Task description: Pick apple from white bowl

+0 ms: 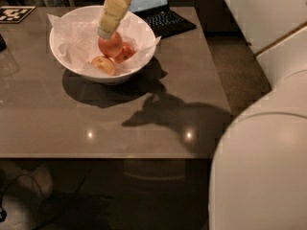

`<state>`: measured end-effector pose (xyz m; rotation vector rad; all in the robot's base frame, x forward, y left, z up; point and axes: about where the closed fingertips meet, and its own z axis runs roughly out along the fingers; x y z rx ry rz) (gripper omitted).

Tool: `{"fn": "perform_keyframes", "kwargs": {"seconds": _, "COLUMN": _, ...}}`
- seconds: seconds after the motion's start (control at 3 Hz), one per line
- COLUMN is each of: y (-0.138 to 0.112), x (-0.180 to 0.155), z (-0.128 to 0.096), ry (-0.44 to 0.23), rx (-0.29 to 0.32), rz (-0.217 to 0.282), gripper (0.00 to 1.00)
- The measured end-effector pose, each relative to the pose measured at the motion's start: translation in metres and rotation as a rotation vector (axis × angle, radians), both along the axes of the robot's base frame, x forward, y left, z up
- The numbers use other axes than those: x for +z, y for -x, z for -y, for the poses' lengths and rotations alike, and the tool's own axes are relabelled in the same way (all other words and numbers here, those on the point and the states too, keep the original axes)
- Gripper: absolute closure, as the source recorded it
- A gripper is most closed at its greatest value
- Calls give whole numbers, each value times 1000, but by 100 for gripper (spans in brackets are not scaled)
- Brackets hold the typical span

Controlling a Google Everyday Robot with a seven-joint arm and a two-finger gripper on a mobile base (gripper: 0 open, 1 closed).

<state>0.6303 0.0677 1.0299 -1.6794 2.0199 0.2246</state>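
Inside the white bowl (94, 75) at the table's (144, 123) ten o'clock, the apple (111, 47) sits right at the gripper's (106, 33) six o'clock, just under its tip; whether the gripper is spread or pinching cannot be told.

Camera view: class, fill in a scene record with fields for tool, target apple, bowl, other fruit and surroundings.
tool: above the white bowl, tip at the top of the apple
apple: largest, orange-red, inside the bowl
white bowl: on the table, lined with tissue paper
other fruit: small red apple, small yellow-orange apple
behind bowl: open laptop
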Motion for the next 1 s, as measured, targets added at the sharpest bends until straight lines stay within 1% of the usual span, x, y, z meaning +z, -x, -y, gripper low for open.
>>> {"fn": "perform_keyframes", "kwargs": {"seconds": 0.33, "y": -22, "x": -18, "z": -21, "ry": -13, "rx": 15, "rz": -37, "gripper": 0}}
{"fn": "perform_keyframes", "kwargs": {"seconds": 0.67, "y": -39, "x": -34, "z": -33, "ry": -12, "rx": 14, "rz": -64, "gripper": 0}}
{"fn": "perform_keyframes", "kwargs": {"seconds": 1.0, "y": -55, "x": -53, "z": -37, "ry": 4, "rx": -4, "rz": -87, "gripper": 0}}
